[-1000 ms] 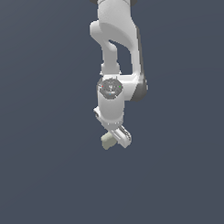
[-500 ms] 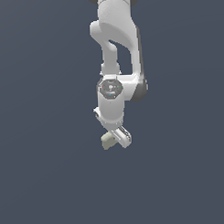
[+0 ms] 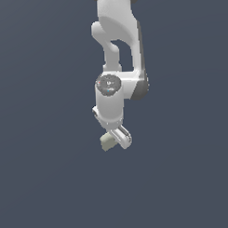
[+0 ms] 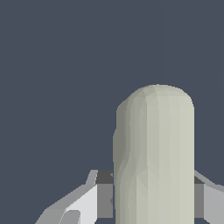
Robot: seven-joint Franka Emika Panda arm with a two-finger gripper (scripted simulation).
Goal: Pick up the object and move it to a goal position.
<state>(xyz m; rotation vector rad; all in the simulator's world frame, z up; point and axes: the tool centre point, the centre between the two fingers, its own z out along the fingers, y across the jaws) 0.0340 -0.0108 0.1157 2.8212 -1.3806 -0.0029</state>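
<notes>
exterior: from above, distant, whole arm (image 3: 116, 88) | wrist: close past end effector (image 4: 151, 197) | shared: object (image 3: 106, 142)

A white, glossy Franka robot arm (image 3: 117, 50) hangs down from the top centre of the exterior view, its links stacked nearly vertically. A rounded wrist joint with a dark circular cap (image 3: 108, 83) sits at mid-frame, with a dark grey band to its right. Below it, the white two-fingered gripper (image 3: 115, 139) points downward, slightly tilted, just below the frame's centre. Its jaws are closed around a small pale beige-olive oblong block (image 3: 106, 142). In the wrist view, the white fingers (image 4: 85, 203) flank that block (image 4: 155, 162) on both sides.
</notes>
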